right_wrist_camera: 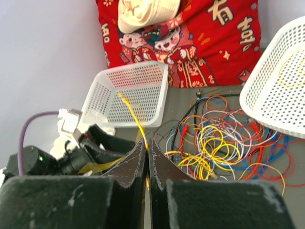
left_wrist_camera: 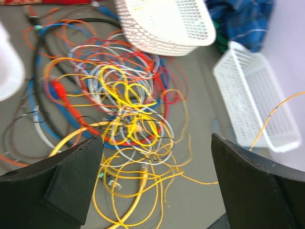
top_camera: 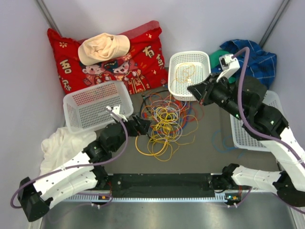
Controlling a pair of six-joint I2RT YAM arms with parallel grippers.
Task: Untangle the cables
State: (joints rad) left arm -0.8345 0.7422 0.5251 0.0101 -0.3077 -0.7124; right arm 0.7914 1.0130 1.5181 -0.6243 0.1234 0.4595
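Observation:
The cables (top_camera: pixel 167 119) lie in a loose tangle of yellow, red, blue, white, orange and black wire in the middle of the table, also seen as cables (left_wrist_camera: pixel 128 105) and cables (right_wrist_camera: pixel 224 143). My left gripper (top_camera: pixel 144 126) sits at the tangle's left edge. In its wrist view the left gripper (left_wrist_camera: pixel 156 140) stands wide open over yellow loops and a yellow plug (left_wrist_camera: pixel 142 174), holding nothing. My right gripper (top_camera: pixel 198 93) hovers by the tangle's right rear. The right gripper (right_wrist_camera: pixel 147 145) is shut on a thin yellow cable (right_wrist_camera: pixel 131 112) that rises from between its fingers.
Three white baskets stand around the tangle: left basket (top_camera: pixel 95 102), rear basket (top_camera: pixel 189 74) with yellow wire inside, and a shallow right basket (top_camera: pixel 248 136). A red cushion (top_camera: pixel 138 57) with a beige hat (top_camera: pixel 102 47), blue plaid cloth (top_camera: pixel 257 57) and white cloth (top_camera: pixel 62 145) line the edges.

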